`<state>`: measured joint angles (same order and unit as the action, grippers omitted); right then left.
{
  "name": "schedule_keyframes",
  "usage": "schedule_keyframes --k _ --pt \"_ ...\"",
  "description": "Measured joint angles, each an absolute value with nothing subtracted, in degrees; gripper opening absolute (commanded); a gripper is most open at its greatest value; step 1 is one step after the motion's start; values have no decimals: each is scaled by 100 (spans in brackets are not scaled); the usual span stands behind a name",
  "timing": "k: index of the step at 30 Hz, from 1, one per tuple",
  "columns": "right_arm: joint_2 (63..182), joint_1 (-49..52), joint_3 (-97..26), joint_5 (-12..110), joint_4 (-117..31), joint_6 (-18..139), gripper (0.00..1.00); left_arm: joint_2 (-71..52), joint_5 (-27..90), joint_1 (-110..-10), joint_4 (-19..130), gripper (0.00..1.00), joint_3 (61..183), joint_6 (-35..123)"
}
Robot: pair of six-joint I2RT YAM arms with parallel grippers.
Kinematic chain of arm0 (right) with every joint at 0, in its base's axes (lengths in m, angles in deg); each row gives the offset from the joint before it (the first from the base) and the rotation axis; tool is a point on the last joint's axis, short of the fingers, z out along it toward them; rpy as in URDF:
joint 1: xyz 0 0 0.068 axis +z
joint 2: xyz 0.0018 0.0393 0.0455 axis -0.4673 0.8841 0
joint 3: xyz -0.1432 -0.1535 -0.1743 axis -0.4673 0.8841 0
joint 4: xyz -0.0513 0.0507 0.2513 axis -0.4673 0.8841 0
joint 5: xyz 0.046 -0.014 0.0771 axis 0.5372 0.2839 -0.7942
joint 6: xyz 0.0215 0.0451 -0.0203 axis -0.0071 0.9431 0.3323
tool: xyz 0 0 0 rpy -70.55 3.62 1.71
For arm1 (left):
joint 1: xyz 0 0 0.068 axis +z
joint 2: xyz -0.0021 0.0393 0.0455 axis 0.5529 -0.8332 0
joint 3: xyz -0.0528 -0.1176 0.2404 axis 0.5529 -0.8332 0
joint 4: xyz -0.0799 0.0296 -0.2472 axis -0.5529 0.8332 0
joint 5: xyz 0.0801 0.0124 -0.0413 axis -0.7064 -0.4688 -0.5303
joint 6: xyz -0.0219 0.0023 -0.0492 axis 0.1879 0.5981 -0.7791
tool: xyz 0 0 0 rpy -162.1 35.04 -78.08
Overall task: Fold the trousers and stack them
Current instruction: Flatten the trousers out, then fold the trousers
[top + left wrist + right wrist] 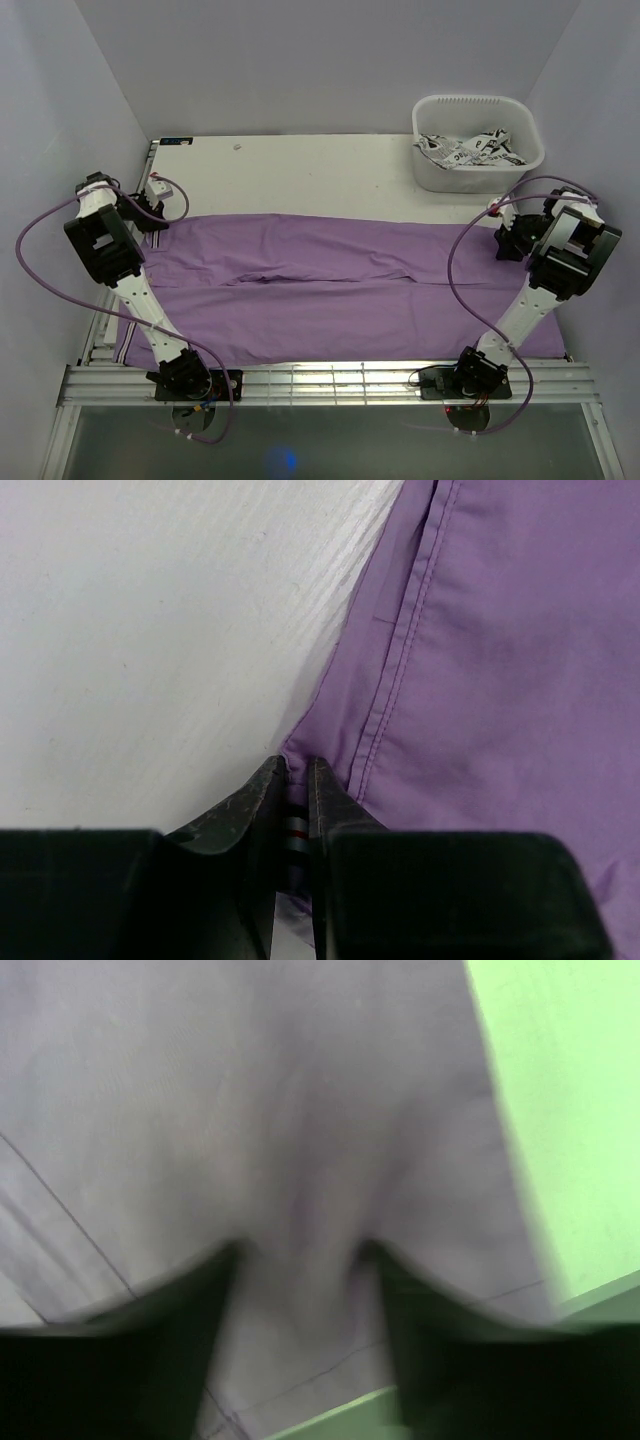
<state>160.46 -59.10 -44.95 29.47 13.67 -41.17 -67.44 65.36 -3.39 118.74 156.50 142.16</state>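
The lilac-purple soft-fabric trousers point(350, 305) lie spread across the middle of the white desk point(300, 165), nearly edge to edge. Thin and limp, they should weigh little, slide easily and sag between holds, so stitched corners and seams look the surest places to pinch. At centre left the left gripper point(296, 768) has its jaws closed on a seamed corner. At centre right the right gripper point(300, 1255) has its jaws apart over the cloth. A white plastic tub point(478, 178), upper right, contains a crumpled black-and-white printed thing point(470, 150); no writing is legible.
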Motion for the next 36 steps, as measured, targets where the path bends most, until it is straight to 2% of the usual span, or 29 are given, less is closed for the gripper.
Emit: schedule_keyframes --k 1,2,3,6,8,17,24,30,36 --pt "16035 -5895 -4451 2953 1225 -4148 24 -6741 6523 -344 11874 21 15650 14216" --pt "16017 -5880 -4405 2909 1113 -4089 13 -6737 6514 -346 11874 19 15650 14203" --pt "15965 -5853 -4348 2861 1098 -4001 8 -6735 6499 -350 11876 18 15650 14192" --pt "15862 -5821 -4256 2804 1089 -3781 8 -6726 6460 -368 11863 4 15658 14079" --pt "15854 -5827 -4315 2770 1076 -3641 8 -6733 6449 -377 11870 0 15724 13884" --pt "15871 -6013 -4886 2564 1225 -3225 8 -6827 6586 -339 11778 0 16251 12667" --pt "14925 -6306 -4715 2116 1400 -3457 8 -6606 7334 -42 11686 0 16207 12243" --pt "13921 -6843 -4270 1797 1870 -4248 8 -5301 7926 482 11909 0 15142 12656" --pt "13032 -7812 -3249 1825 2353 -5409 8 -3402 8103 1582 13002 0 13556 14310"
